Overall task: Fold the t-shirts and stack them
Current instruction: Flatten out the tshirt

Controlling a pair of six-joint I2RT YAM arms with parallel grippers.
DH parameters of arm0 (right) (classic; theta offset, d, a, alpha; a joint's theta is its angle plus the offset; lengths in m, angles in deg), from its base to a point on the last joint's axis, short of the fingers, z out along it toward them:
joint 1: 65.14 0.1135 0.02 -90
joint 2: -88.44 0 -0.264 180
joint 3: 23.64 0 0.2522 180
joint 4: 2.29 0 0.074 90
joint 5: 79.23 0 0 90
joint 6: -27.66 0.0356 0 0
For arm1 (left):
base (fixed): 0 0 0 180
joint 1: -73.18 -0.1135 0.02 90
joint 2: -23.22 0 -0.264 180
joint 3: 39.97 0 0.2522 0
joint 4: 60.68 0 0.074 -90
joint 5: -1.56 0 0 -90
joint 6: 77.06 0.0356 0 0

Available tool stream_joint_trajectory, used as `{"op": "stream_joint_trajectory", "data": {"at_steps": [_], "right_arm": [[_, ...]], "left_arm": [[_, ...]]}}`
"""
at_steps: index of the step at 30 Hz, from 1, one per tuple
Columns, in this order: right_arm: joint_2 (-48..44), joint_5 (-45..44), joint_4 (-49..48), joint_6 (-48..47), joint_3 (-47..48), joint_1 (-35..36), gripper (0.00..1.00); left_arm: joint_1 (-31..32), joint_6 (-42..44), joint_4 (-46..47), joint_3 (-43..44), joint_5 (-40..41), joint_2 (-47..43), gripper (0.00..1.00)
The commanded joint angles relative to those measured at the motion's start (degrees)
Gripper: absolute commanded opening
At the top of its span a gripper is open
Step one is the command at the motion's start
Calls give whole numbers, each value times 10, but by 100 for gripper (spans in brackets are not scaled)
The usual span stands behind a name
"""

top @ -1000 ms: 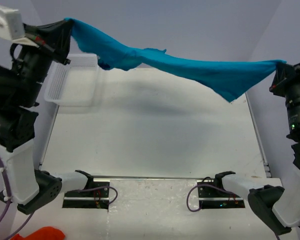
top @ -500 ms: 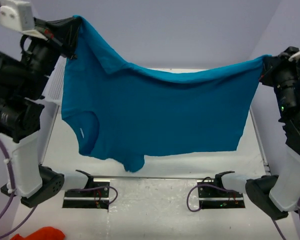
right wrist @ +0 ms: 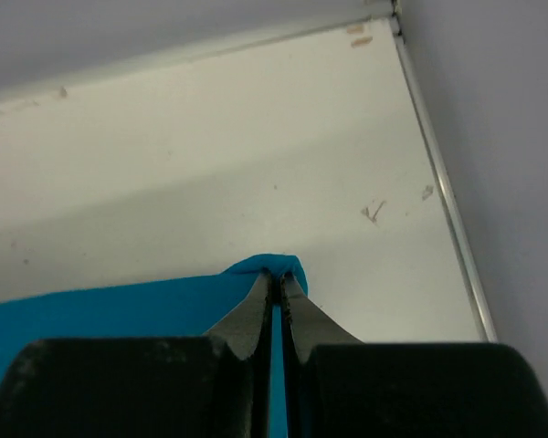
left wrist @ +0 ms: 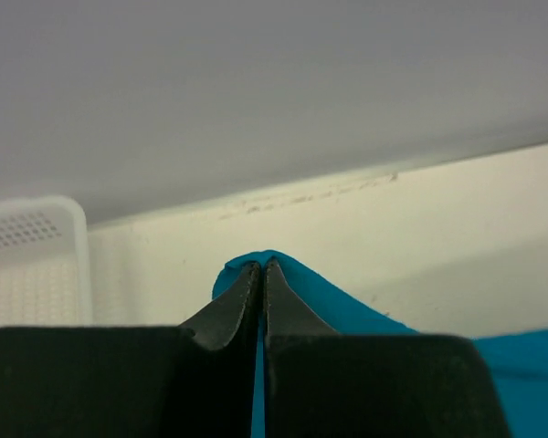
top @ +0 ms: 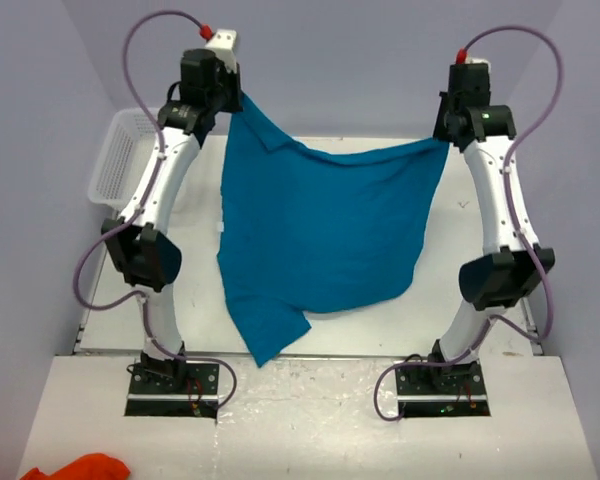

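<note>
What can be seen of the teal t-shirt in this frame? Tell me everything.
The t-shirt is plain teal-blue, of thin, soft-looking fabric, with no print visible. It hangs spread like a sheet between the two arms, its top edge sagging in the middle. The left gripper is shut on one top corner and the right gripper on the other, each pinching a small fold of cloth. The lower part narrows to a flap pointing toward the arm bases; whether it rests on the table cannot be told.

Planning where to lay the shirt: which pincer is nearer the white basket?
Left. The left pincer grips a t-shirt corner near the basket; the right pincer grips the other corner, beyond the whole spread t-shirt.
</note>
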Motion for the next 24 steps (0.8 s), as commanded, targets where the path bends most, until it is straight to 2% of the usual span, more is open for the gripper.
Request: {"op": "stream_joint_trajectory", "data": {"at_steps": [1, 5, 10, 16, 24], "right_arm": [[38, 6, -59, 14, -14, -20, 0], [133, 29, -59, 8, 37, -29, 0], [207, 35, -77, -7, 84, -38, 0], [272, 59, -81, -22, 165, -46, 0], [311, 68, -96, -25, 161, -49, 0]], "left_arm": [[-5, 31, 63, -5, 7, 35, 0], [-8, 46, 97, -5, -7, 128, 0], [-8, 42, 122, 6, 3, 190, 0], [-18, 38, 141, 15, -2, 215, 0], [-19, 43, 146, -10, -9, 220, 0]]}}
